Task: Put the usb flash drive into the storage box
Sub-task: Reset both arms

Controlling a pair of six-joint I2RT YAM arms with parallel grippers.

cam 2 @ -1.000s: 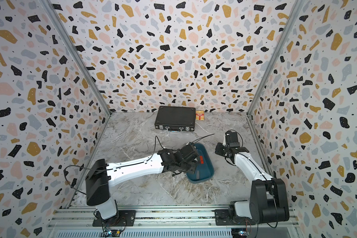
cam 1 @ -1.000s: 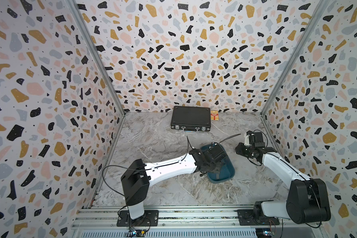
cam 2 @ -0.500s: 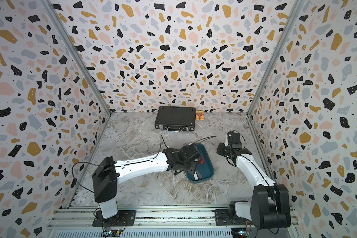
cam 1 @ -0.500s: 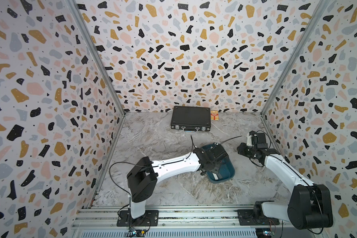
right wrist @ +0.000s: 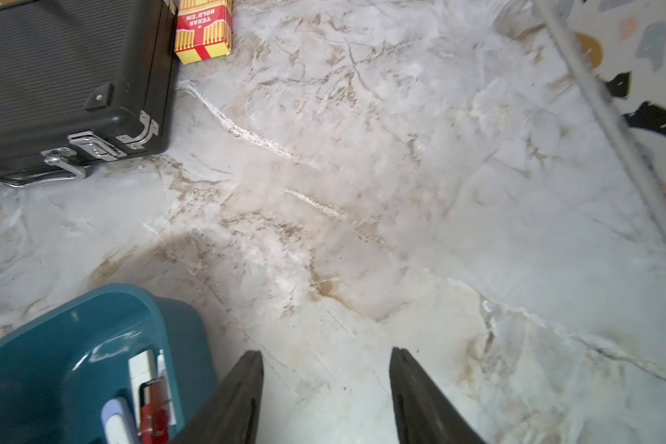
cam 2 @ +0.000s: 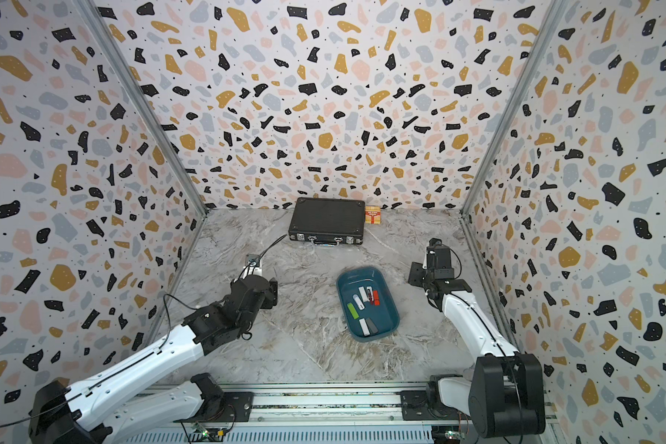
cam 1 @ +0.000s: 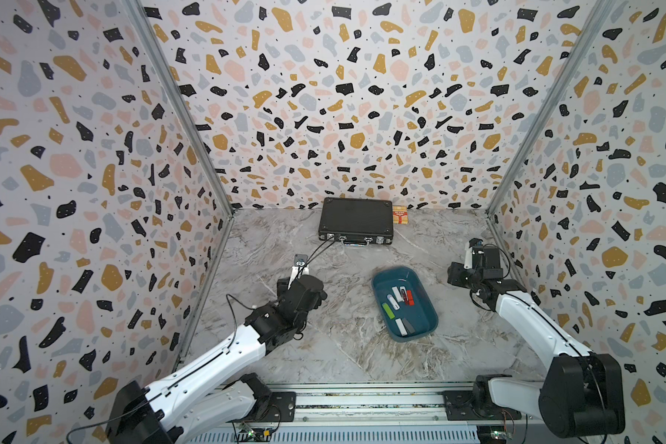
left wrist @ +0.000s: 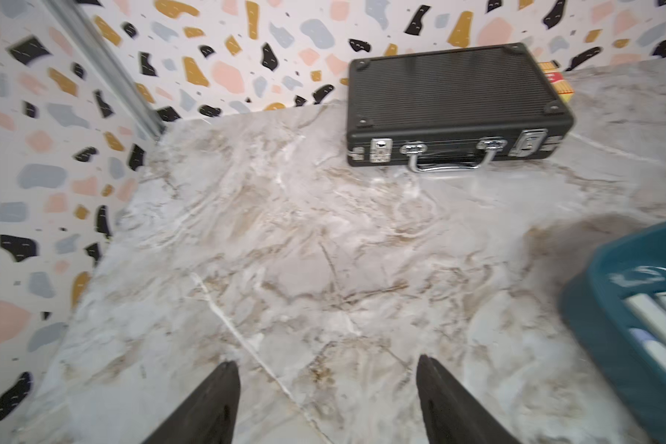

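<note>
Near the storage box (cam 1: 425, 313), left gripper (left wrist: 325, 369) hovers spread.

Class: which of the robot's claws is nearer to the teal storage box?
Right. The right claw, open, is just off the far right corner of the storage box. The left claw, also open, is farther away, off the box's left side.

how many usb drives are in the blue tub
7 drives, all in the storage box: one green, one red, one dark grey, four whitish; some may be hidden.
</note>
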